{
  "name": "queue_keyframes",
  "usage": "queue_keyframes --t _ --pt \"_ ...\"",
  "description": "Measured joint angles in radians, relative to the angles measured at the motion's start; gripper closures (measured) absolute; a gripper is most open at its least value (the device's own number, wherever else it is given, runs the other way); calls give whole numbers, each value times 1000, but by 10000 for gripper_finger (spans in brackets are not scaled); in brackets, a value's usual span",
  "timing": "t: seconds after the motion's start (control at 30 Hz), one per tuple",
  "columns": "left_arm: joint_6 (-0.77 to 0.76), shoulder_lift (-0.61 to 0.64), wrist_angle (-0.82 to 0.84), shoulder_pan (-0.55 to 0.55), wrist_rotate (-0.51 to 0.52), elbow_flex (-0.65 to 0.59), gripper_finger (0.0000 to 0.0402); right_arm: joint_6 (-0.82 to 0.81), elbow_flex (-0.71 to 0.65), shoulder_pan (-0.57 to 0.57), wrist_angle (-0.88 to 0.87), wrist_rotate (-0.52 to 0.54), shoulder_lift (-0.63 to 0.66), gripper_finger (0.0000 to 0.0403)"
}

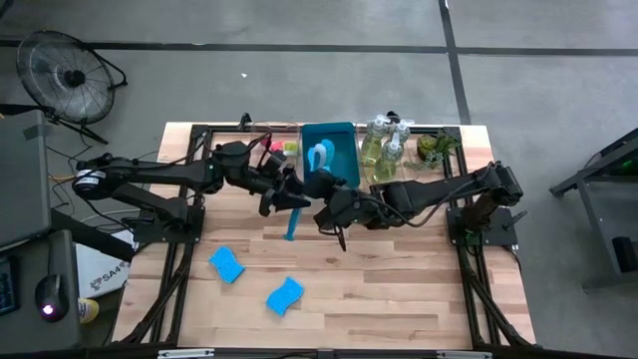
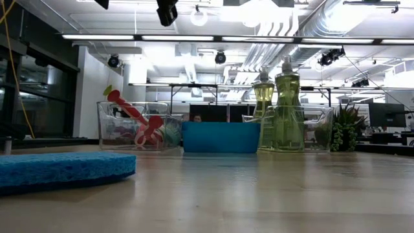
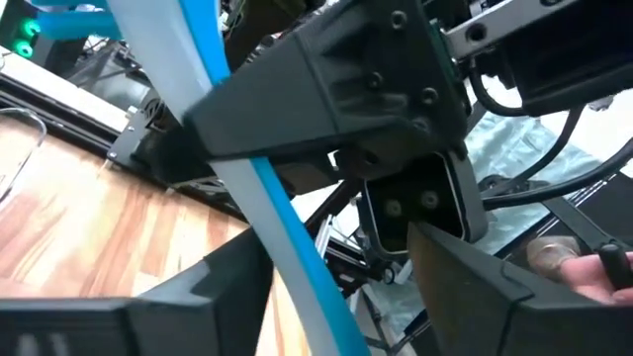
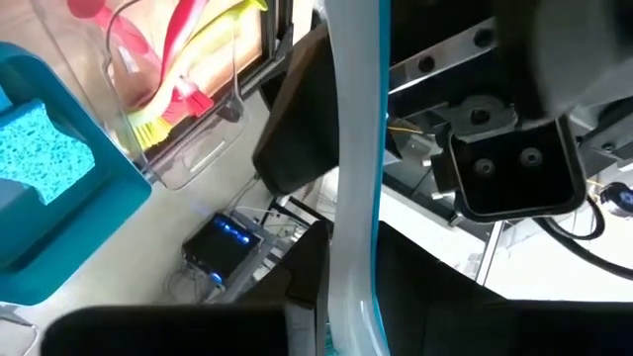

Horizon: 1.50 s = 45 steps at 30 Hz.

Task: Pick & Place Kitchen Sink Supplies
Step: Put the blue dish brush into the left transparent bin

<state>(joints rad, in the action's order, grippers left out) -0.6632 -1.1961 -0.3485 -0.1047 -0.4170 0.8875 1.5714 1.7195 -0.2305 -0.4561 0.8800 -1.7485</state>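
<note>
A teal and white long-handled dish brush (image 1: 304, 199) hangs in the air at mid-table. Its white head (image 1: 319, 158) is over the blue bin (image 1: 344, 140) and its handle end (image 1: 292, 235) points toward the near edge. My right gripper (image 1: 324, 212) is shut on the handle. My left gripper (image 1: 290, 198) comes from the left, open, with one finger on either side of the handle (image 3: 297, 277). Two blue sponges (image 1: 226, 264) (image 1: 285, 295) lie flat on the table, and one more lies in the bin (image 4: 40, 148). My right gripper pinches the brush's handle (image 4: 351, 282) between its two fingers, at about mid-length. The fingers come from the table's right, nearly level, and lie across the handle. The brush is lifted clear of the table, slanting with its head toward the far side.
A clear tray (image 1: 279, 148) at the far edge holds pink and yellow brushes (image 4: 183, 59). Pump bottles of yellowish liquid (image 1: 384, 145) and a small plant (image 1: 436, 148) stand right of the bin. Bare wood lies toward the near edge around the sponges.
</note>
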Motion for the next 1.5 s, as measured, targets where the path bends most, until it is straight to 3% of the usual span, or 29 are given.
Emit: queue_keyframes --t 0.6,0.8,1.13,1.5 --pt "-23 -1 35 -2 -1 -2 354 4 0 -4 -7 -14 0 347" --pt "22 -1 46 -2 0 -2 360 -92 0 -9 15 -23 0 305" --pt "37 -1 30 -1 5 -1 361 -253 0 -21 42 57 -2 246" --pt "38 -1 28 0 28 1 361 -356 0 -58 34 147 -2 222"
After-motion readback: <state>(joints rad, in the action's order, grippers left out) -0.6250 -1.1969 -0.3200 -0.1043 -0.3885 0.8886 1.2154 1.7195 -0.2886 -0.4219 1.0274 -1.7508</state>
